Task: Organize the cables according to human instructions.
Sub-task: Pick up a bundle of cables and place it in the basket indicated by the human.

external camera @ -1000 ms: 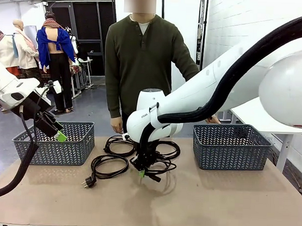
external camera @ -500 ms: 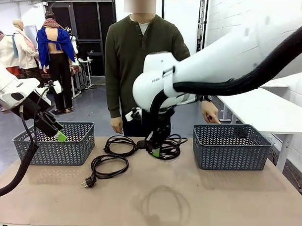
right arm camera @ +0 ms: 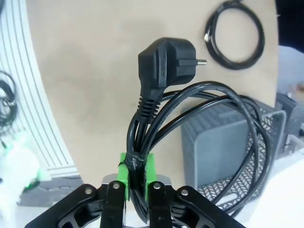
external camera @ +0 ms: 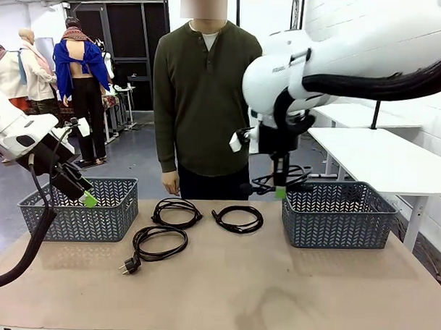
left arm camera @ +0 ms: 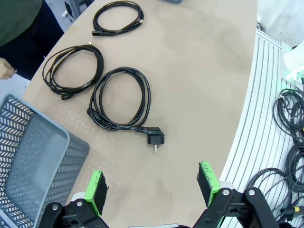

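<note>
One coiled cable (right arm camera: 164, 64) hangs clamped in your right gripper (external camera: 280, 191); carry it fully over the right basket (external camera: 338, 216) before releasing.

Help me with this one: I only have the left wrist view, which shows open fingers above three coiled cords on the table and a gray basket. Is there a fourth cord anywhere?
Observer: Yes. The right gripper is shut on a cord, pinching its bundled strands near the plug.
Operator: Is it lying on the table?
Observer: No, it hangs in the air by the left edge of a second basket, above the rim, not inside.
Operator: Is the person pointing anywhere?
Observer: From the front, the person lets the one visible hand hang at the side, pointing at nothing.
</note>
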Robot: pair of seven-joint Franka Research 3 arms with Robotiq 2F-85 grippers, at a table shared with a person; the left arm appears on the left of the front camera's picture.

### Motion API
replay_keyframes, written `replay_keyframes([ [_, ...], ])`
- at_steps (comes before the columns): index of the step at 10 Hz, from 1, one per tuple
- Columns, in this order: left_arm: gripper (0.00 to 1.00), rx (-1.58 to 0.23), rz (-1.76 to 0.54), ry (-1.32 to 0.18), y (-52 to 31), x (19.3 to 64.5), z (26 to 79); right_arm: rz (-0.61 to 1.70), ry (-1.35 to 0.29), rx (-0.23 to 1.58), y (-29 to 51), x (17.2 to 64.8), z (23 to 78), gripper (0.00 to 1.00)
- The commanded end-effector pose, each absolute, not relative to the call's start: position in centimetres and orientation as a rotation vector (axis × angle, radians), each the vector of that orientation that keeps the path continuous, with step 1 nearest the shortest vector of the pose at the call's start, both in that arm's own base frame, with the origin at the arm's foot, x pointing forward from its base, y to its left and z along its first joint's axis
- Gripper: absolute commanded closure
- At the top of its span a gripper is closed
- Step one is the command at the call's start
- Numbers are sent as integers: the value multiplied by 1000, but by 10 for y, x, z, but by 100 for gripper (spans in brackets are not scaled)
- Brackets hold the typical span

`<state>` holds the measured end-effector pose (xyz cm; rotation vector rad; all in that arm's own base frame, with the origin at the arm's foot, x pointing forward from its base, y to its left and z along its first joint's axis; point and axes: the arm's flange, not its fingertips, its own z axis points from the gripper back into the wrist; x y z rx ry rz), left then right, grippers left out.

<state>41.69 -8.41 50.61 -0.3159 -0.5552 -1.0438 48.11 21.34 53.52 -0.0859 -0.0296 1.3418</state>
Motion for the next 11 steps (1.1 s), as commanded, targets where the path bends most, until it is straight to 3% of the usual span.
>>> replay_keyframes([
  [1, 0, -334, -1058, -568, -81, 419, 505, 1387, -55, -67, 193, 485, 533, 100],
  [9, 0, -334, -1058, -568, -81, 419, 505, 1381, -35, -86, 198, 487, 537, 100],
  [11, 0, -334, -1058, -568, -81, 419, 505, 1333, -82, -112, 167, 502, 533, 100],
])
